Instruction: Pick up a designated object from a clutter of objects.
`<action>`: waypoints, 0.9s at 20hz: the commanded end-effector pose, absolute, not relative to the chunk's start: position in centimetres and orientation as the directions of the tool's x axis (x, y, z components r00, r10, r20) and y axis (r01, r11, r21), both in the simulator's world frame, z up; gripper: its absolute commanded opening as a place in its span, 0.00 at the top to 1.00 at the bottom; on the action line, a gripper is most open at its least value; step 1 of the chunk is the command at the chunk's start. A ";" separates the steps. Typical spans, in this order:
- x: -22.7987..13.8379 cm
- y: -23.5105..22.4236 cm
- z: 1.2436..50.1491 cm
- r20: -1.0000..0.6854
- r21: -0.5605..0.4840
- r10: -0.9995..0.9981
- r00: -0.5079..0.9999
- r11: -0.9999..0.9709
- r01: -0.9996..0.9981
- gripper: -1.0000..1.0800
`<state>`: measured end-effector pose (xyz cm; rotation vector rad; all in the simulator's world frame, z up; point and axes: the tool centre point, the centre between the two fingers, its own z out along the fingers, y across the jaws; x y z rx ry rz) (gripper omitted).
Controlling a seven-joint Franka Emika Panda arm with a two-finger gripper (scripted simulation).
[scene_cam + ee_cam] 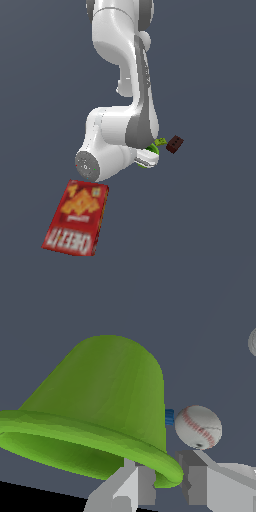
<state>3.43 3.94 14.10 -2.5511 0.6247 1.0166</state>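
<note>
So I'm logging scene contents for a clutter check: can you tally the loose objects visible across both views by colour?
Red: 1, the cracker box
Green: 2, the cup, its rim between the gripper fingers, and a small piece beside the brown block
White: 1, the baseball
Blue: 1, the small piece
Dark brown: 1, the block
Pale grey: 1, a ball cut by the wrist view's edge
Total: 7

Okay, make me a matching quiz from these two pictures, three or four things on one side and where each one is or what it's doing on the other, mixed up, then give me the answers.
Things:
1. cup
2. baseball
3. cracker box
4. brown block

Descriptions:
A. lying flat, near the exterior view's bottom edge
B. its rim sits between the gripper fingers
C. dark, just to the exterior view's right of the arm
D. white with red stitching, beside the cup in the wrist view

Pairs: 1-B, 2-D, 3-A, 4-C
</note>
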 end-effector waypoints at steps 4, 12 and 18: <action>1.2 2.5 19.3 -0.706 -0.135 -0.277 0.652 -0.851 -0.507 1.00; -2.4 0.2 27.7 -0.706 -0.135 -0.277 0.652 -0.851 -0.508 1.00; -4.8 -1.5 33.6 -0.706 -0.134 -0.278 0.652 -0.851 -0.508 1.00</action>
